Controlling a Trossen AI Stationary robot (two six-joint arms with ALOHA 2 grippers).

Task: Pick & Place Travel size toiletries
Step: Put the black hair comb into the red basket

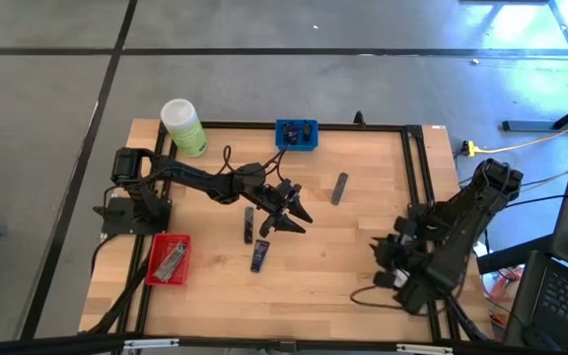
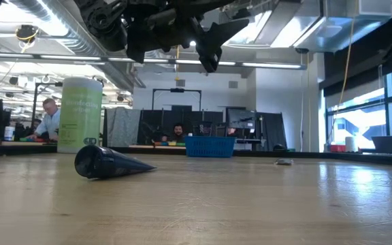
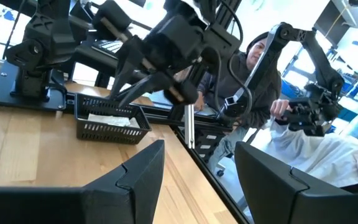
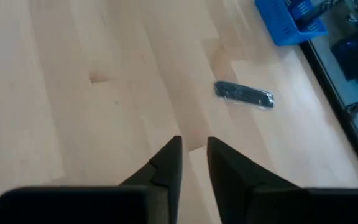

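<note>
Three toiletries lie flat on the wooden table: a slim grey tube [image 1: 339,187] [image 4: 243,94] right of centre, a dark tube [image 1: 248,225] and a dark navy tube [image 1: 260,256] near the middle. The low view shows a dark cone-shaped one [image 2: 107,162] on its side. My left gripper [image 1: 289,212] [image 3: 197,165] hovers open and level above the middle, just right of the dark tubes, with nothing between its fingers. My right gripper [image 4: 194,148] [image 1: 388,258] hangs over the table's right side, slanting down, with a narrow gap between its fingers and nothing in it.
A blue tray [image 1: 296,134] stands at the far edge, a red tray [image 1: 169,258] at the near left, and a black basket [image 3: 110,121] with white sachets by the right arm's base. A big green bottle [image 1: 183,126] is at the far left. A person sits beyond the table.
</note>
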